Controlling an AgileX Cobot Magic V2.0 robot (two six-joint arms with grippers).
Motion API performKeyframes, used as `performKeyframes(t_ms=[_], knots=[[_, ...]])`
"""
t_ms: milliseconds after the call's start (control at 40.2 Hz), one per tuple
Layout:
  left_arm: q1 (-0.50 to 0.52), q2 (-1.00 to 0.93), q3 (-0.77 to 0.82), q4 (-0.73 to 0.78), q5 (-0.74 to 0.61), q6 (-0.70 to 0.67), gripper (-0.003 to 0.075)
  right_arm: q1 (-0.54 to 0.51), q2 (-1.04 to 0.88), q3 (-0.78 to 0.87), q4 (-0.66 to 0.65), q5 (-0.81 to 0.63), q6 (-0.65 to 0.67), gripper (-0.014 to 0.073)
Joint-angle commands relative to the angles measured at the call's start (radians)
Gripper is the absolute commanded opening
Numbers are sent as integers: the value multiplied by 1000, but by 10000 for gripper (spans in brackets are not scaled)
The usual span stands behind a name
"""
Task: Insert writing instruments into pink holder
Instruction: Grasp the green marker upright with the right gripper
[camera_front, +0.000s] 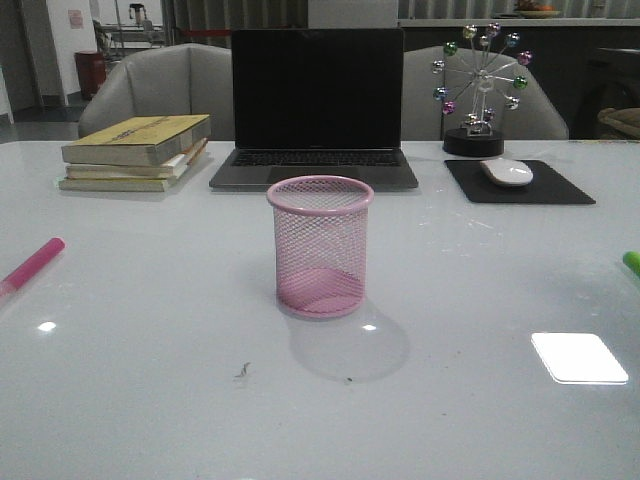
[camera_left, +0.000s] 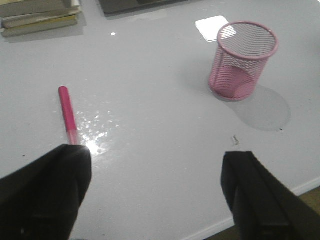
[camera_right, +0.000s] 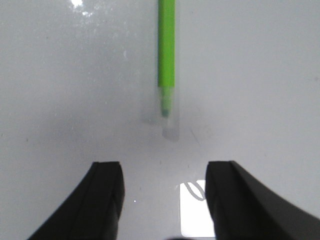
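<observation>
Table (camera_front: 150, 400): glossy white top, bright light patches reflected on it
Room: two grey armchairs (camera_front: 165, 85) behind the table, dim background
Laptop (camera_front: 315, 110): open, dark screen, at the far edge behind the cup
Books (camera_front: 135, 152): flat stack, far left
Mouse (camera_front: 507, 172): white, on a black pad (camera_front: 520, 185), beside a ferris-wheel ornament (camera_front: 478, 95)
Pink holder (camera_front: 320, 245): upright, mid-table, nothing inside
Pink marker (camera_front: 32, 265): lying flat at the left edge, well apart from the cup
Green marker (camera_right: 166, 55): lying flat at the right edge
Left gripper (camera_left: 155, 195): spread, holding nothing, above the table near the pink marker
Right gripper (camera_right: 165, 200): spread, holding nothing, above the table near the green marker
</observation>
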Motion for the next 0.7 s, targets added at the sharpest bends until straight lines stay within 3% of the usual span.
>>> performKeyframes(t_ms=[0, 348, 671], knots=[[-43, 6, -28, 2, -78, 4, 580, -5, 86, -103, -11, -63, -3, 479], [-54, 6, -28, 2, -78, 4, 580, -4, 390, -363, -56, -6, -3, 479], [-54, 6, -28, 2, -78, 4, 580, -4, 554, -540, -68, 80, -3, 479]])
